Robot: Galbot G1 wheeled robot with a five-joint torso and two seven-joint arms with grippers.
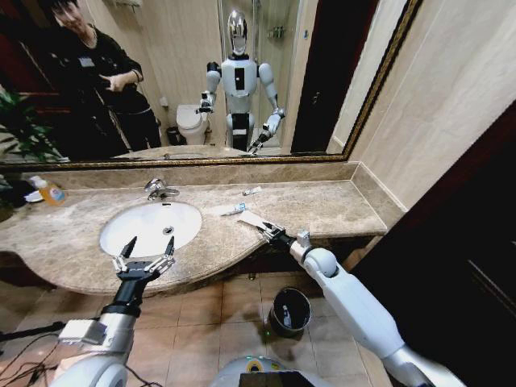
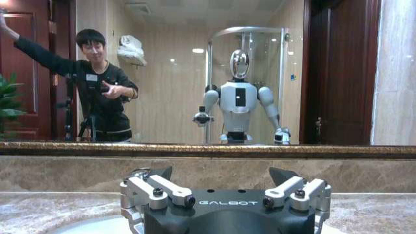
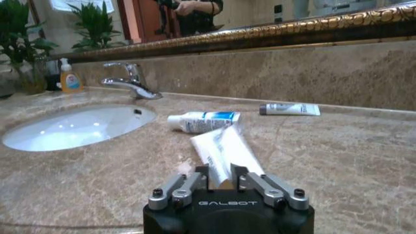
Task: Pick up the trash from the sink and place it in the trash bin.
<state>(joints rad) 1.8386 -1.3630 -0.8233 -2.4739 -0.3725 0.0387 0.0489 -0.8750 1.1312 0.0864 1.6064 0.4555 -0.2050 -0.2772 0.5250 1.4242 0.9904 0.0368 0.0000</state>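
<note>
Your desk (image 1: 339, 211) is a beige-brown marble top with the sink (image 1: 151, 227) set into it, a chrome faucet (image 1: 159, 190) at the sink's back rim. A gilt-framed mirror (image 1: 161, 81) runs along the wall behind the sink; tan tiles cover the floor below.

Your right pincer (image 3: 219, 181) sits low on the desk, beside the sink on the side away from the soap bottle (image 1: 50, 191), and is closing around the near end of a flat white packet (image 3: 224, 153) that lies on the marble. Past it, also outside the sink, you have a white tube with blue marks (image 3: 202, 120) just beyond the packet, and a smaller tube (image 3: 289, 108) nearer the back wall.

Your left pincer (image 1: 144, 255) hovers over the sink's front rim with its fingers spread, pinching nothing.

The bin (image 1: 290, 311) stands on the floor tiles, below the desk edge and to the right of the sink. Potted greenery (image 3: 19, 44) stands beyond the soap bottle.
</note>
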